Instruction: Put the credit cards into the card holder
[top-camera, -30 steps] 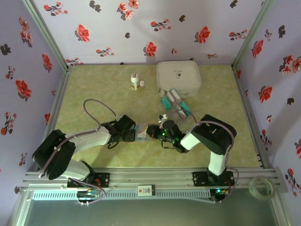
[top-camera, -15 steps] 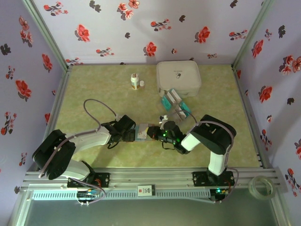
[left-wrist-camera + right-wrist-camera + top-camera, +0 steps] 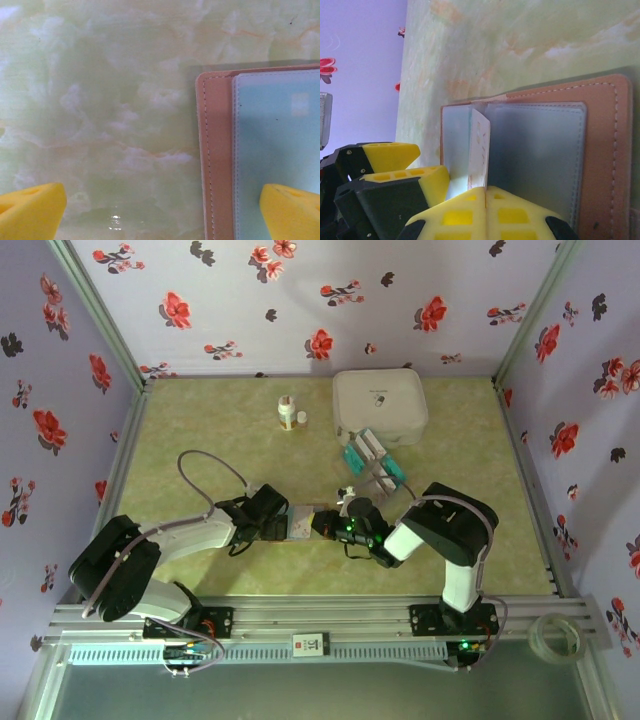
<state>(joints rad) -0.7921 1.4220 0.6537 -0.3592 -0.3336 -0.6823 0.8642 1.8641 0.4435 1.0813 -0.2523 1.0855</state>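
Card holder (image 3: 303,522), open flat on the bench (image 3: 200,450), between our two hands.
Our left hand (image 3: 162,212) is spread wide over its tan edge; our right hand (image 3: 485,192), pressed together, pinches a white card (image 3: 480,145) upright against the grey-blue inside. We find the other cards (image 3: 372,462) heaped just beside the white box (image 3: 380,405).

The white card (image 3: 480,145) has its lower end hidden behind the right end effector (image 3: 485,190), perhaps pinched.

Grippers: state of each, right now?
Left gripper: open, holding nothing.
Right gripper: shut on a white card standing in the open card holder.
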